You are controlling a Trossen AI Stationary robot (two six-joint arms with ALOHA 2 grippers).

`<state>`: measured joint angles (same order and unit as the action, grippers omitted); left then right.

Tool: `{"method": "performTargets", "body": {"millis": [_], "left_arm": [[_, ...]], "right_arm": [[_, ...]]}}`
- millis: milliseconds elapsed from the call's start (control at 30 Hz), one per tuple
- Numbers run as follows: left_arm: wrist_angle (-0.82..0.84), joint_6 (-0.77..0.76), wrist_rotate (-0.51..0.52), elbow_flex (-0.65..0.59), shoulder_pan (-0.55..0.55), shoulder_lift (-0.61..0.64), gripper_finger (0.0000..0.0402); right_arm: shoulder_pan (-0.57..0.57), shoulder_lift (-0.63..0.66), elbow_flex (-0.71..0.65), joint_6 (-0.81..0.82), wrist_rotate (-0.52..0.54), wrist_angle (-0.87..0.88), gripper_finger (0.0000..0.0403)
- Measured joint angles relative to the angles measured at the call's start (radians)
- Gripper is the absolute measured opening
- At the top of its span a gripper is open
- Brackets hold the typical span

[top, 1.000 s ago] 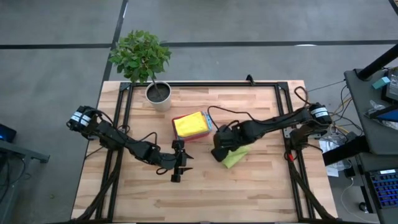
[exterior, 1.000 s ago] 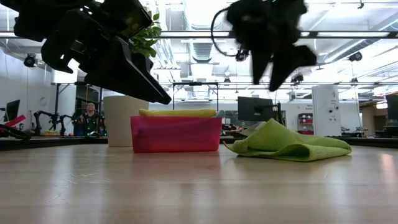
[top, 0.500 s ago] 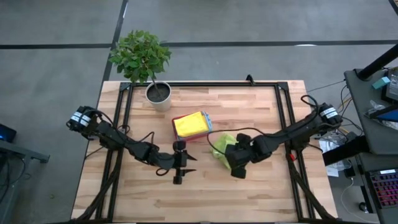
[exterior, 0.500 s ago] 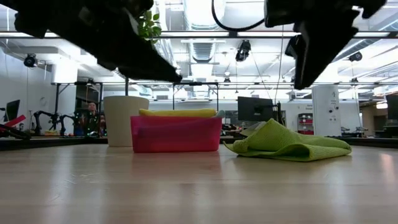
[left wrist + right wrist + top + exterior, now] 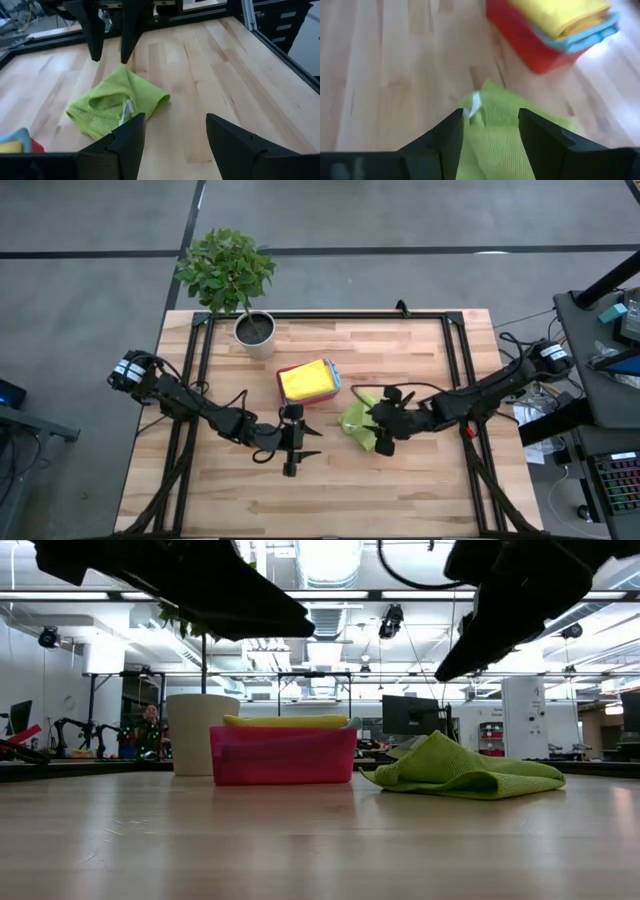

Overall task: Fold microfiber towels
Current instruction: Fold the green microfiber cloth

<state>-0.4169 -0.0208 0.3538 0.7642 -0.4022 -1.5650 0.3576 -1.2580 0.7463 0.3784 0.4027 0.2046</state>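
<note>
1. The tabletop (image 5: 420, 350) is the largest thing I see; near its 11 o'clock corner stands one potted plant (image 5: 240, 290).
2. One pink tray (image 5: 309, 384) sits at about 12 o'clock from the centre. It holds a yellow towel (image 5: 305, 378) on top and a teal-blue towel (image 5: 585, 39) under it. So I count two towels stacked there; whether more lie below, I cannot tell.
3. One lime green towel (image 5: 357, 422) lies crumpled on the bare wood, just at 4 o'clock from the tray.
4. The right hand (image 5: 384, 442) hovers over the 3 o'clock edge of this towel, fingers apart and holding nothing.
5. The left hand (image 5: 291, 465) waits at 9 o'clock from the green towel, also spread and empty.
6. In my judgement the step is to take this towel for spreading. I would lower the right hand on one loose corner, near the white label (image 5: 126, 109), pinch only a single layer, and let the left hand take the opposite corner.
</note>
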Motion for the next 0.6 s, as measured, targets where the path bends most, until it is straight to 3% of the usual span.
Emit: {"method": "performTargets", "body": {"millis": [367,467,600], "left_arm": [[-0.001,-0.003,0.000,0.062,0.038,-0.055,0.0193],[0.067,-0.110,-0.055,0.087,0.029,-0.055,0.0193],[0.252,-0.238,-0.111,0.115,-0.006,-0.036,0.0193]], "right_arm": [[-0.030,0.069,-0.275,-0.227,0.044,-0.638,0.0180],[-0.037,0.080,-0.278,-0.249,0.043,-0.668,0.0180],[-0.036,0.111,-0.256,-0.252,0.039,-0.548,0.0180]]}}
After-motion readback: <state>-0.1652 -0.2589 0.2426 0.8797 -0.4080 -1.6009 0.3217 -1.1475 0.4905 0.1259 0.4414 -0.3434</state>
